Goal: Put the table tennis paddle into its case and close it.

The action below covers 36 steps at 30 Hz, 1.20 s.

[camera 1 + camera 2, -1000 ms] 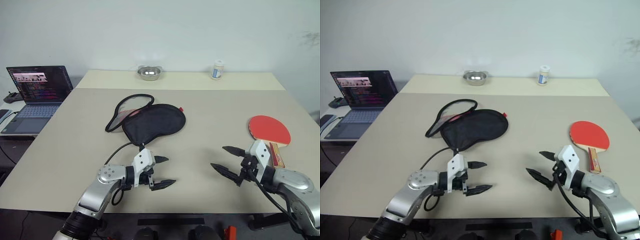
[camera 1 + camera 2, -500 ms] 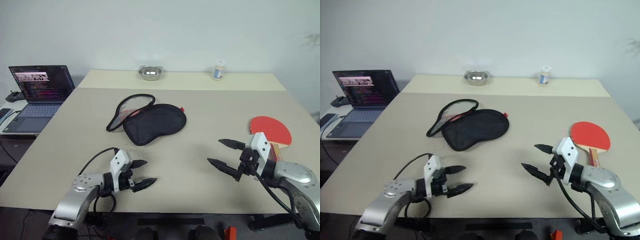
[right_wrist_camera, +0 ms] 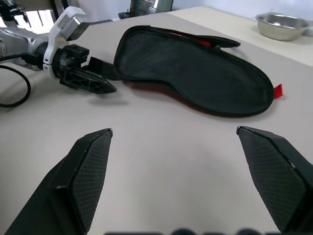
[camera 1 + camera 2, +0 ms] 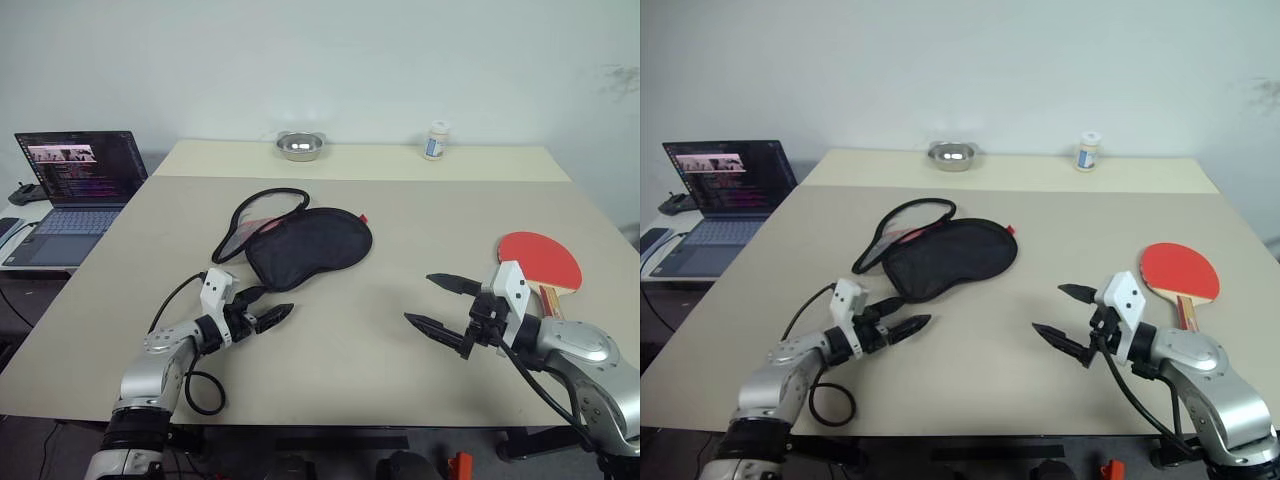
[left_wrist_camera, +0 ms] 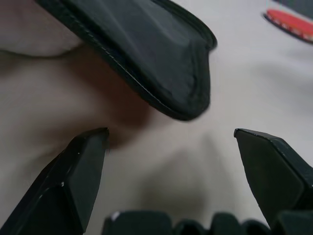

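Beige counter [image 4: 400, 210] fills most of the head view, with a plain pale wall behind it. Mid-frame, slightly left, lies the case [image 4: 305, 244], black side up, its zip edge gaping toward the upper left so a sliver of red lining shows; what is inside cannot be made out. At lower left the left claw [image 4: 262, 305] has its fingers spread apart and empty, just short of the case's near end; in the left wrist view the case [image 5: 146, 58] looms blurred and cut off at the edge. At lower right the right claw [image 4: 440, 305] also stands wide apart, holding nothing. The paddle [image 4: 541, 261] lies red face up at the right edge, its handle partly hidden behind the right arm. A bowl [image 4: 299, 146], a small jar [image 4: 434, 141] and a laptop [image 4: 75, 190] sit farther back.
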Each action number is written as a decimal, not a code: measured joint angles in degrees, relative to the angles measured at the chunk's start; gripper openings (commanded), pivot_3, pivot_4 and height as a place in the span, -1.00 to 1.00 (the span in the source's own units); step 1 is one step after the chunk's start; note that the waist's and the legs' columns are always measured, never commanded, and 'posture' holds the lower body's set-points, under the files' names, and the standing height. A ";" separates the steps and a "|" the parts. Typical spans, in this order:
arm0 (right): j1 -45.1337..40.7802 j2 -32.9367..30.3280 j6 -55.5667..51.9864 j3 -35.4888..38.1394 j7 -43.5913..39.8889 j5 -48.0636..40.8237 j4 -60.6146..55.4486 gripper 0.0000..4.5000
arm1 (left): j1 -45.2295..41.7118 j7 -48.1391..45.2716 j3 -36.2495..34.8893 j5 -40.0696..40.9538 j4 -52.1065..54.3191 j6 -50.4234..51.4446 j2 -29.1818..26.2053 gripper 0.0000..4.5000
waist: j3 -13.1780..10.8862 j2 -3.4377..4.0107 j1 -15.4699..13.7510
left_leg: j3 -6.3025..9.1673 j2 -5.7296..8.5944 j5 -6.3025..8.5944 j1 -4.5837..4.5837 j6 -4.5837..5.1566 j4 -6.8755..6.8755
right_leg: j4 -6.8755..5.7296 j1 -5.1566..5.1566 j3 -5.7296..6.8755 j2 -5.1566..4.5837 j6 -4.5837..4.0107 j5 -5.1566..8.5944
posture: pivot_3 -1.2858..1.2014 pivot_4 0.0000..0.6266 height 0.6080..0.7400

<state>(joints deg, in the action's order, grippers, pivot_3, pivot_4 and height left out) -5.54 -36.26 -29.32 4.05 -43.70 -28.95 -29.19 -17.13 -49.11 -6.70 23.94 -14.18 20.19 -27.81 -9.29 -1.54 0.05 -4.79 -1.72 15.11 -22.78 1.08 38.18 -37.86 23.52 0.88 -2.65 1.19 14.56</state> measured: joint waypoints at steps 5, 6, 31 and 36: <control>-1.06 -2.40 -0.01 -0.73 -0.87 0.02 -4.14 0.99 | -0.92 0.54 -1.19 2.61 0.20 4.44 0.15 0.99 | -0.04 -0.05 0.01 | 0.01 -0.01 0.00 0.00 0.00 0.00 | 0.00 0.01 0.02 0.00 0.02 0.02 | 0.03 -0.52 1.00; -1.75 -3.31 -0.02 -0.82 -1.43 -0.04 -5.41 0.99 | -1.09 0.81 -1.62 3.26 0.33 5.63 0.19 0.99 | -0.05 -0.08 0.01 | 0.02 -0.01 0.00 0.00 0.00 0.00 | -0.01 0.01 0.03 0.00 0.04 0.03 | 0.03 -0.52 1.00; 3.09 -8.06 4.93 0.76 -5.11 1.48 -8.69 1.00 | -8.26 9.82 -5.60 9.55 1.44 17.16 6.41 0.26 | -0.35 -0.64 -0.04 | 0.05 0.03 0.00 -0.04 -0.02 0.01 | 0.03 -0.01 0.08 -0.06 0.01 -0.01 | 0.03 -0.52 1.00; 3.14 -8.48 4.98 1.23 -5.02 1.82 -8.70 1.00 | -8.26 11.43 -5.81 12.41 5.06 21.47 7.81 -0.56 | -0.35 -0.65 -0.05 | 0.06 0.04 -0.01 -0.06 -0.03 0.01 | 0.04 -0.01 0.08 -0.06 0.00 -0.02 | 0.03 -0.52 1.00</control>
<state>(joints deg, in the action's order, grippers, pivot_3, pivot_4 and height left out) -2.40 -44.75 -24.33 5.28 -48.72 -27.12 -37.89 -25.39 -37.68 -12.51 36.35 -9.12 41.66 -20.00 -9.64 -2.19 0.01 -4.74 -1.69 15.10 -22.84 1.05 38.18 -37.82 23.52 0.96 -2.72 1.18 14.55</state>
